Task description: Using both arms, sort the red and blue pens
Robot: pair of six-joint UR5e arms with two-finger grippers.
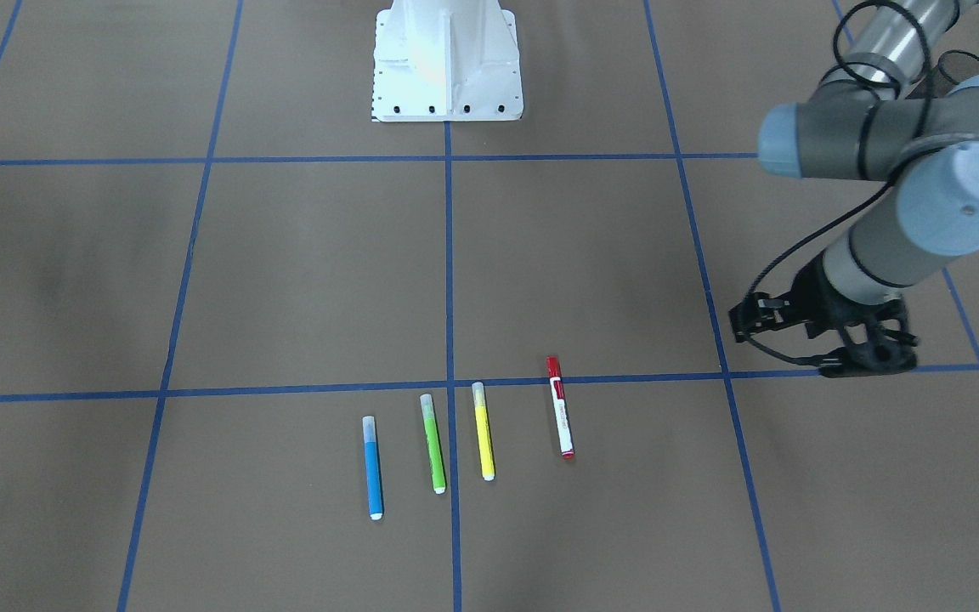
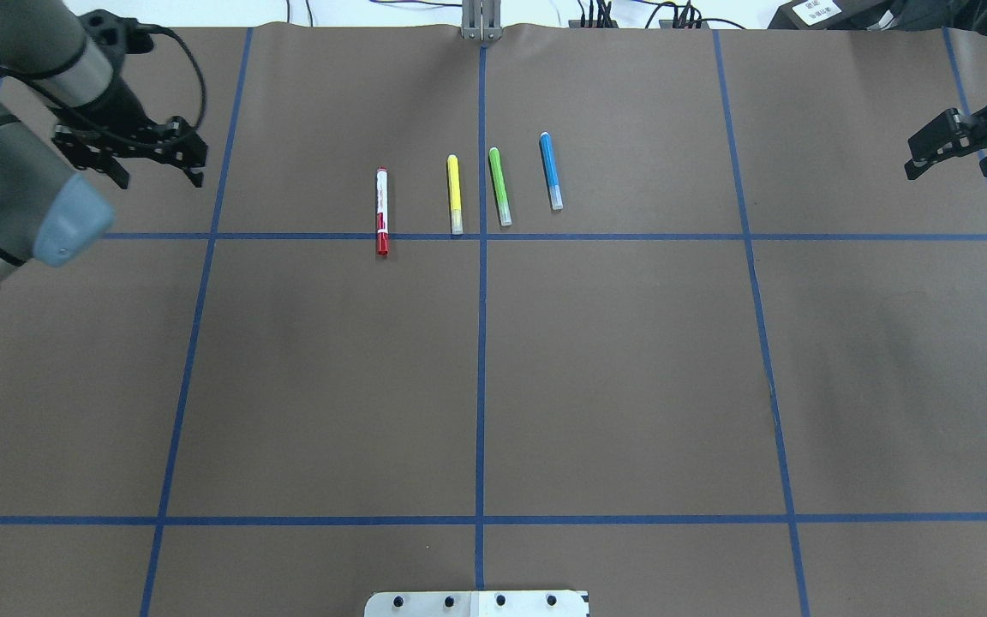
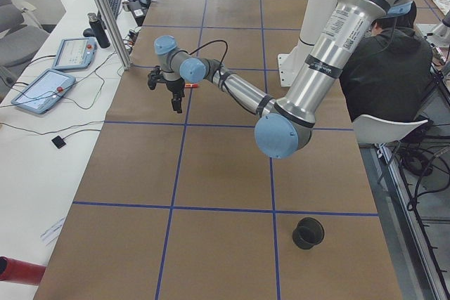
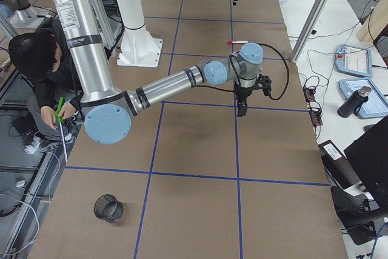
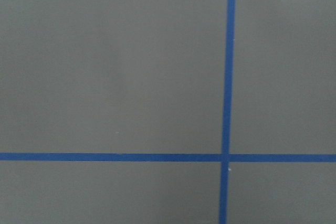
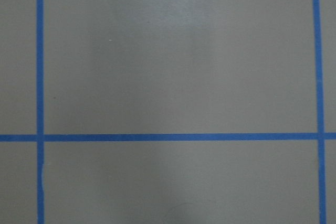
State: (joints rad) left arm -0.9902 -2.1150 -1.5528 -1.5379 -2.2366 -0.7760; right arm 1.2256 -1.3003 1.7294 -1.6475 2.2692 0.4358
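Observation:
Two task pens lie in a row of markers on the brown table. The red pen [image 1: 560,408] [image 2: 382,212] is white-barrelled with a red cap. The blue pen [image 1: 373,467] [image 2: 551,171] lies at the row's other end. My left gripper [image 2: 159,176] [image 1: 821,340] hovers open and empty, well out to the side beyond the red pen. Out past the blue pen, at the opposite table edge, my right gripper [image 2: 948,163] is also open and empty. Both wrist views show only bare table and blue tape lines.
A green marker [image 2: 499,187] and a yellow marker [image 2: 454,194] lie between the two pens. The white pedestal base [image 1: 447,59] stands at the robot's side. A black mesh cup [image 3: 308,233] [image 4: 108,207] sits near each table end. A seated person [image 3: 387,61] is behind the robot.

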